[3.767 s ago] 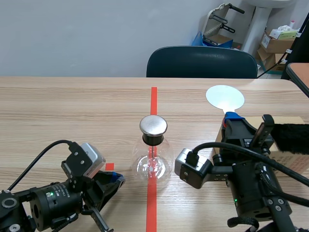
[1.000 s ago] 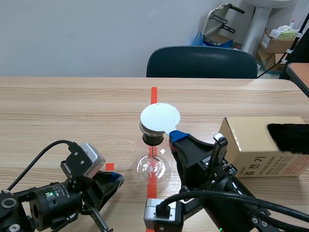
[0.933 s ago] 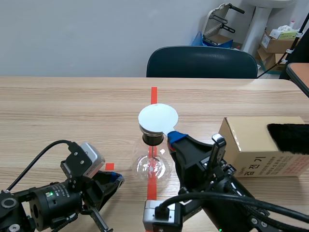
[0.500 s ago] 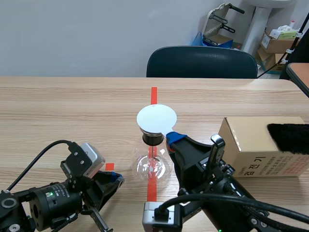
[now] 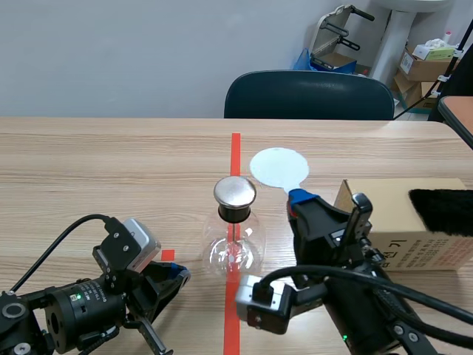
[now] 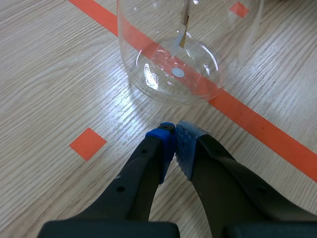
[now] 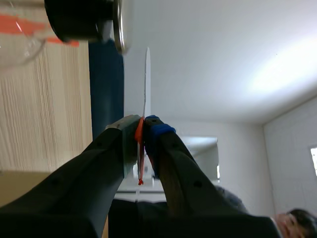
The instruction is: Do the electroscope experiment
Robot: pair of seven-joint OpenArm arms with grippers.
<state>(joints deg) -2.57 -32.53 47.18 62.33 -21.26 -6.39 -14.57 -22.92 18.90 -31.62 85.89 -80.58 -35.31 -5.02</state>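
The right gripper is clamped on the white disc by its handle. The disc is just right of the electroscope's metal cap, not touching it, and is moving away rightward. The left gripper is closed on nothing, its tips just short of the glass flask.

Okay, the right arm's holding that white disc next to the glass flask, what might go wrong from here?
The right tool pinches the white disc only by a narrow tab, so it may slip or tilt. The disc hangs close beside the metal cap; a careless swing might tip the glass flask. The left tool, shut, sits just before the flask's base and could nudge it.
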